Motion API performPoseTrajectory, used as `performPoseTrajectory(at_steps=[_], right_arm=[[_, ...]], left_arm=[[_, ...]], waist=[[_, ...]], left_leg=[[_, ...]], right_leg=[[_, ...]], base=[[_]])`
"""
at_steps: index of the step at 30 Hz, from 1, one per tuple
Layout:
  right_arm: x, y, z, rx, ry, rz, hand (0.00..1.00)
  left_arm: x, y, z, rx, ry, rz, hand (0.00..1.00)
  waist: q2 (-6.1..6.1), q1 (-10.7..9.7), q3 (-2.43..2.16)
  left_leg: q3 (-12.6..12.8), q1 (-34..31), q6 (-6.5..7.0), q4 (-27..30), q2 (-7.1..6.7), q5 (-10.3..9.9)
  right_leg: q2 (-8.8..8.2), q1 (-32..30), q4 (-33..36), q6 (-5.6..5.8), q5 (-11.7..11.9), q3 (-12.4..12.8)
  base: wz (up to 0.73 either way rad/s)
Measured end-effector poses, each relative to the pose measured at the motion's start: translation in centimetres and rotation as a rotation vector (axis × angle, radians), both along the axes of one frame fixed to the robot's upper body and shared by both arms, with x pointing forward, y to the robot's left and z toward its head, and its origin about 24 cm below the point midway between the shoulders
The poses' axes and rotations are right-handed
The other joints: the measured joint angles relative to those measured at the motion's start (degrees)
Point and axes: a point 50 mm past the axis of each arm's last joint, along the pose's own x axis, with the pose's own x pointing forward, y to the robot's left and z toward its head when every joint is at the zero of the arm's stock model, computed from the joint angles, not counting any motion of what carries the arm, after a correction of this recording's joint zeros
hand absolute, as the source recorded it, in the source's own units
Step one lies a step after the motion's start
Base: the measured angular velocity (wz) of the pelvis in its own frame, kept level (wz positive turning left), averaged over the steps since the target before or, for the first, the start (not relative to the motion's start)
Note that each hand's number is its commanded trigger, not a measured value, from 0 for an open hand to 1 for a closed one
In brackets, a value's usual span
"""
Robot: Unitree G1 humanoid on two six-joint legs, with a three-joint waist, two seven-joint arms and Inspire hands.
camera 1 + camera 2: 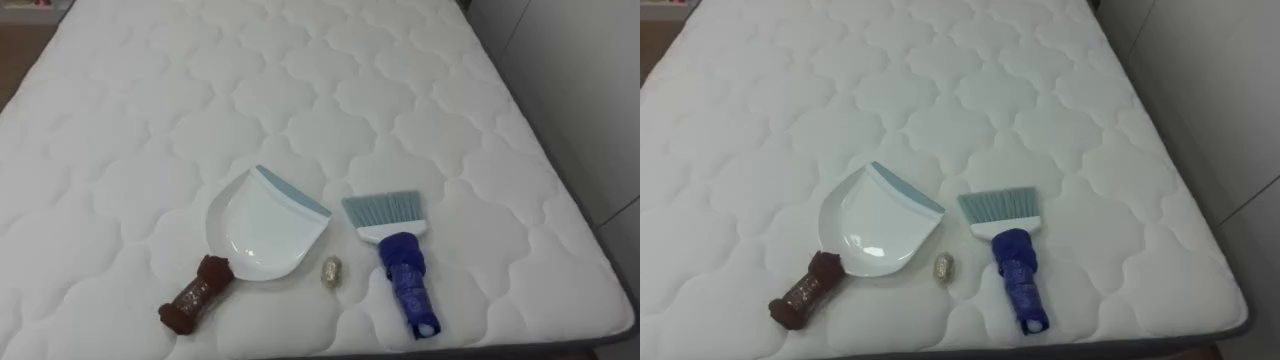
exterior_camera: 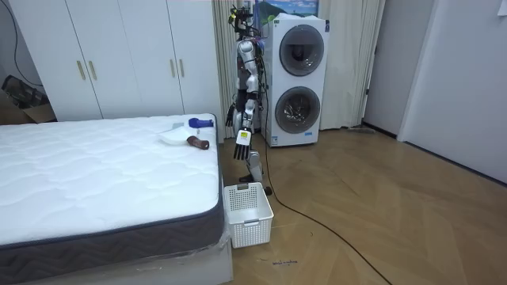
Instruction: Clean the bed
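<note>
Hanging left hand (image 2: 242, 145); brush (image 1: 400, 255) apart.

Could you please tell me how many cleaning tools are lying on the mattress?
2. A white dustpan with a brown handle lies near the front edge of the mattress; a blue-handled brush lies right of it. Nothing seems hidden.

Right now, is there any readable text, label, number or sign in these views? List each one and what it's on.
No readable text in any view.
Dustpan, brush, mattress: no print shows.
Stacked washer and dryer: any panel marks are too small to read.
White basket: no label shows.
</note>
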Motion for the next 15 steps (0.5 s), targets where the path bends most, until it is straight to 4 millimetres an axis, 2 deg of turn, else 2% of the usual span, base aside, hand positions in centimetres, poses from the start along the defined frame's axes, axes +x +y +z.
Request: performPoseTrajectory(at_steps=[4,15], right_arm=[[-0.01,0.0,0.0,0.006,-0.004,-0.02,0.0],[-0.06,0.05,-0.02,0.008,-0.003,-0.019,0.0]], left_arm=[[0.1,0.0,0.01,0.0,-0.002,-0.001,0.0],[-0.32,0.06,-0.04,0.004,0.026,-0.001,0.0]], waist=[[-0.02,0.03,0.0],[-0.05,0.16,0.0]], left_leg=[[-0.75,-0.05,0.0,0.02,-0.05,0.0],[-0.88,0.01,0.0,0.02,-0.06,0.0]], right_leg=[[-0.12,0.03,0.03,0.0,0.0,-0.68],[-0.12,0.05,0.02,-0.02,0.02,-0.64]], base=[[0.08],[0.0]])
